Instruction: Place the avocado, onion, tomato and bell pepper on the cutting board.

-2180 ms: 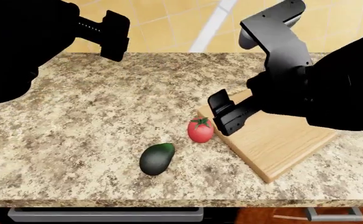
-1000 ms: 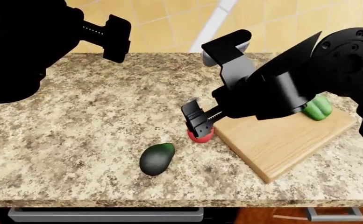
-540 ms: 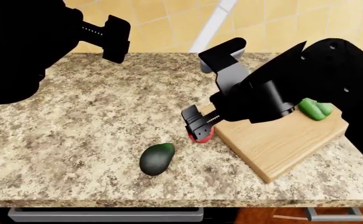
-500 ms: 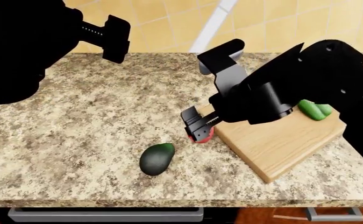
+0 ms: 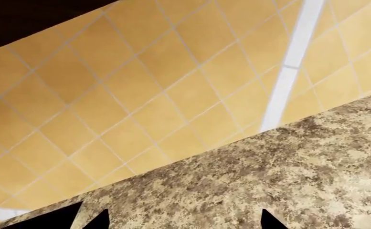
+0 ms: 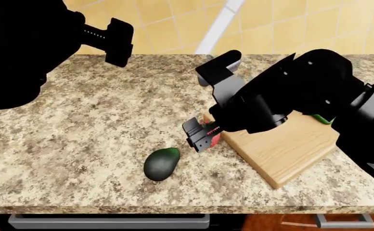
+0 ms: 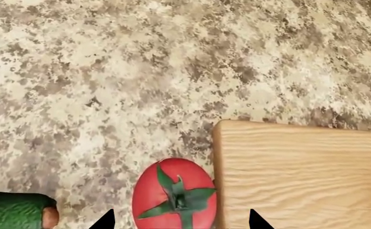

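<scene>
avocado (image 6: 161, 164): 1
tomato (image 7: 174, 194): 1
bell pepper (image 6: 319, 118): 1, mostly hidden behind arm
cutting board (image 6: 288, 153): 1
grippers: 2

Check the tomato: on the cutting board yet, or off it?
Off. The tomato sits on the countertop beside the cutting board edge.

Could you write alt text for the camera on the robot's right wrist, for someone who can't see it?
A red tomato with a green stem cap sits on a speckled countertop, right beside the edge of a wooden cutting board. Two dark end effector fingertips flank it at the frame's edge, and the avocado peeks in from one corner.
</scene>
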{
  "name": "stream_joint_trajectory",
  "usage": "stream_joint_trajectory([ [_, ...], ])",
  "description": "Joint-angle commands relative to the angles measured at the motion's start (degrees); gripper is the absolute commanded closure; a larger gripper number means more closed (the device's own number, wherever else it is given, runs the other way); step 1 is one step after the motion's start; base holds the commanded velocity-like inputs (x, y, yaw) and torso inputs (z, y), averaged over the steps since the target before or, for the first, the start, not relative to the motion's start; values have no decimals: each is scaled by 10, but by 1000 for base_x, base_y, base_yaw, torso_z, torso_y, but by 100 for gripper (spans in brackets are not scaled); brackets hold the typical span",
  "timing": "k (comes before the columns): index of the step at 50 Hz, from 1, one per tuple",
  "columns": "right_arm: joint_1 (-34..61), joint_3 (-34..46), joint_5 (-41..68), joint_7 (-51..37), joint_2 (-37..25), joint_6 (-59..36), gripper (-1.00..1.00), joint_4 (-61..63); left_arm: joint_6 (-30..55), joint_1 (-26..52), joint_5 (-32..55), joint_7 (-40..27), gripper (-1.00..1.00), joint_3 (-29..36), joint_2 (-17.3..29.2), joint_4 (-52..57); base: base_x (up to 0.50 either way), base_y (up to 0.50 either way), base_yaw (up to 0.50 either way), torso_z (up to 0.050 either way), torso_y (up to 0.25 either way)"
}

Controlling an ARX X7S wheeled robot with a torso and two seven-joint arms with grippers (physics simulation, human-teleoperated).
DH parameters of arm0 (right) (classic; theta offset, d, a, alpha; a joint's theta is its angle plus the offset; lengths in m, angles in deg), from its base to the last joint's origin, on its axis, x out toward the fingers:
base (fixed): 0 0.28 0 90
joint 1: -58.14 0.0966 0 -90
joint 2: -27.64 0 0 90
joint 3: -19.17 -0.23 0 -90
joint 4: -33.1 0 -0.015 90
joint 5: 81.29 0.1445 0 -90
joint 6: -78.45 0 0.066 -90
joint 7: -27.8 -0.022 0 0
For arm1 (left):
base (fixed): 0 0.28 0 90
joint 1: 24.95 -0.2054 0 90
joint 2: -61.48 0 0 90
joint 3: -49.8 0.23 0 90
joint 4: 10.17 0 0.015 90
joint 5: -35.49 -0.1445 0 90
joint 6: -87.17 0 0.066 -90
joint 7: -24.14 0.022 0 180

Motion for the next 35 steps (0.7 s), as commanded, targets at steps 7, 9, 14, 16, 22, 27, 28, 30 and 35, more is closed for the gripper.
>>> stream_joint_trajectory([
  [7, -11, 18, -21, 12, 19, 1, -100, -12, -3, -3, 1, 1, -100, 1, 4, 3, 0, 0, 0, 0, 0],
  [9, -11, 20, -23, 15, 22, 1, -100, -11, -5, -5, 0, 3, -100, 1, 6, 4, 0, 0, 0, 0, 0],
  [14, -10, 23, -29, 20, 25, 2, -100, -15, -6, -8, 3, 1, -100, 0, 10, 7, 0, 0, 0, 0, 0],
  [16, -10, 24, -30, 20, 25, 2, -100, -16, -6, -7, 5, -2, -100, -1, 11, 8, 0, 0, 0, 0, 0],
  [22, -10, 26, -31, 22, 24, 0, -100, -13, -8, -7, 2, 2, -100, 1, 10, 6, 0, 0, 0, 0, 0],
  [27, -9, 27, -29, 22, 24, -3, -100, -14, -6, -1, 4, 1, -100, 0, 9, 4, 0, 0, 0, 0, 0],
  [28, -9, 29, -27, 19, 25, -6, 100, -16, -6, -2, 6, 0, -100, 0, 9, 5, 0, 0, 0, 0, 0],
  [30, -9, 30, -28, 19, 26, -7, 100, -15, -7, -3, 5, 0, -100, -1, 11, 6, 0, 0, 0, 0, 0],
  [35, -8, 30, -24, 16, 26, -9, 100, -17, -8, -4, 8, -2, -100, -1, 13, 8, 0, 0, 0, 0, 0],
])
